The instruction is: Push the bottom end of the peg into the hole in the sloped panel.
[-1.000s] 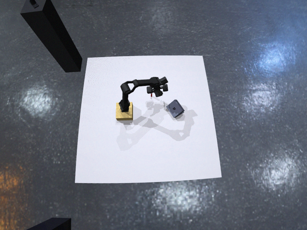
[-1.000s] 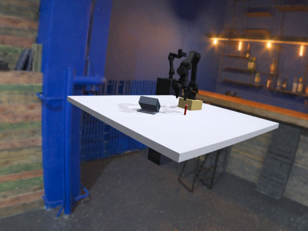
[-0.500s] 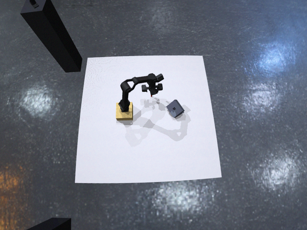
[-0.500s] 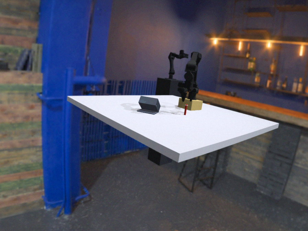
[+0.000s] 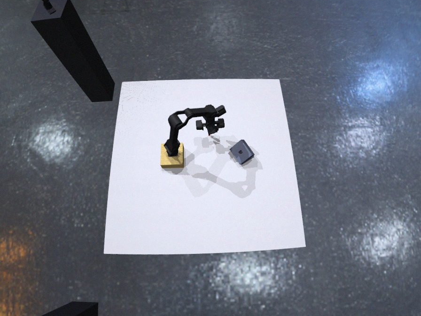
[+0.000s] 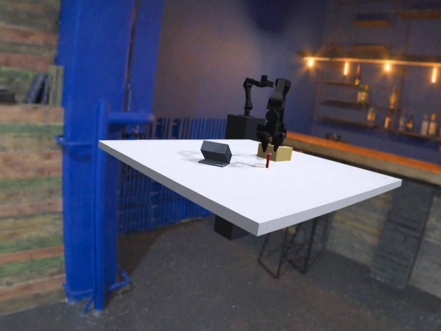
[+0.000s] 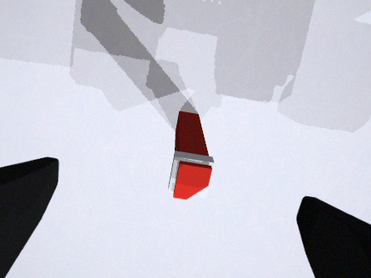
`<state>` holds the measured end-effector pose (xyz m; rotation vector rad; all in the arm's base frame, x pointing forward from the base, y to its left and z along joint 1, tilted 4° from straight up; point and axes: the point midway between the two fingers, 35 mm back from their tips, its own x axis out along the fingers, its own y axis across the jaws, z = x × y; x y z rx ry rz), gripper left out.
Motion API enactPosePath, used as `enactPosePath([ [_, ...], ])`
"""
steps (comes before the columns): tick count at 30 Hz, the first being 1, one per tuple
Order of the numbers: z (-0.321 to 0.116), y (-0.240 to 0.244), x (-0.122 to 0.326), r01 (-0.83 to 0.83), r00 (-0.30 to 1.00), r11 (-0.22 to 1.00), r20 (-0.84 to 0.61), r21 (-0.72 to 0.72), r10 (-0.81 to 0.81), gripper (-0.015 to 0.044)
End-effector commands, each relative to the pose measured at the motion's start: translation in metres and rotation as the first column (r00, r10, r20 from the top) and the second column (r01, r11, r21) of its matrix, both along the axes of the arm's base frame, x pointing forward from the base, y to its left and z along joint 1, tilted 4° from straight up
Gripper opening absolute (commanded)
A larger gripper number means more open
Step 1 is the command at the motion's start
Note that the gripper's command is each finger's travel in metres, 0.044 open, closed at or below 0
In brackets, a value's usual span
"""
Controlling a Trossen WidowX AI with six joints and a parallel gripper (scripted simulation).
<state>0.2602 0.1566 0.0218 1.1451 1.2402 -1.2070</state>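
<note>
A red peg (image 6: 267,161) (image 7: 191,134) with flat sides and a light grey band near its top stands upright on the white table (image 5: 147,217) (image 6: 294,194). In the top view the arm covers nearly all of it. In the wrist view its top, with one cut corner, shows between the fingers, touching neither. My gripper (image 6: 269,150) (image 7: 182,191) is open and empty, pointing down above the peg. The dark blue-grey sloped panel (image 5: 246,149) (image 6: 214,151) has one small dark hole (image 5: 240,152) in its face. The hole does not show clearly in the exterior view.
The arm stands on a wooden block (image 5: 167,161) (image 6: 286,153). The panel is to the right of the gripper in the top view. A dark pillar (image 5: 75,52) carrying another black arm stands off the table's far left corner in that view.
</note>
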Motion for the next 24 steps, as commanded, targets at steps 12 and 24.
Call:
enactPosePath([
  [12,-0.027,-0.002,-0.002,0.003,1.000,1.000,-0.006,-0.008,-0.003,0.0440],
  [24,-0.046,-0.003,-0.004,0.003,1.000,1.000,-0.006,-0.008,-0.003,0.0440],
])
